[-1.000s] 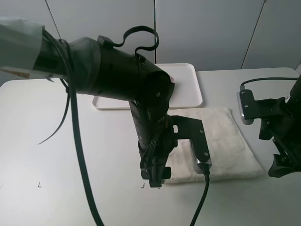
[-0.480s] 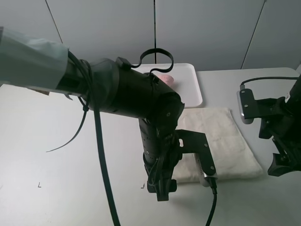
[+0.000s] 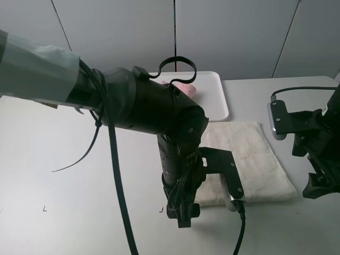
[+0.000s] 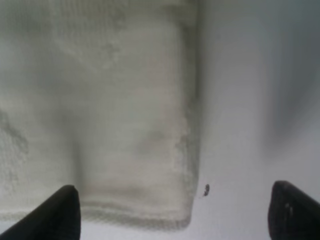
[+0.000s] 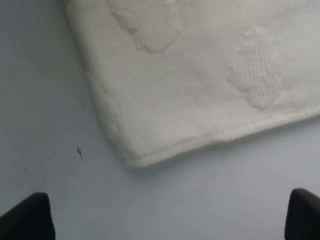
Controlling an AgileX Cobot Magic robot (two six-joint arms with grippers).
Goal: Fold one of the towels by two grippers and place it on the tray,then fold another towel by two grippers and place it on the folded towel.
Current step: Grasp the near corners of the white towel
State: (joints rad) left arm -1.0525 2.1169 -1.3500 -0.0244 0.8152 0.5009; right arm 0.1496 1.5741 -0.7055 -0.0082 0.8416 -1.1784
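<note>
The cream-white towel (image 3: 260,154) lies flat on the table in front of the tray (image 3: 215,98). A pink towel (image 3: 186,88) rests on the tray, mostly hidden behind my left arm. My left gripper (image 3: 180,215) hangs over the cream towel's near left corner (image 4: 125,130), open, with its fingertips (image 4: 62,212) straddling that corner (image 4: 175,215). My right gripper (image 3: 317,188) hovers just past the towel's near right corner (image 5: 165,100), also open (image 5: 165,217), nothing between its fingers.
The white table (image 3: 79,159) stretches wide to the left. Small black corner marks (image 3: 161,210) sit on it near the left gripper. A grey wall stands behind the tray. My left arm's cables (image 3: 114,175) dangle over the table.
My left arm has swung right and toward the front edge, uncovering the pink towel on the tray. It has barely moved in the last half second. The right arm is still.
</note>
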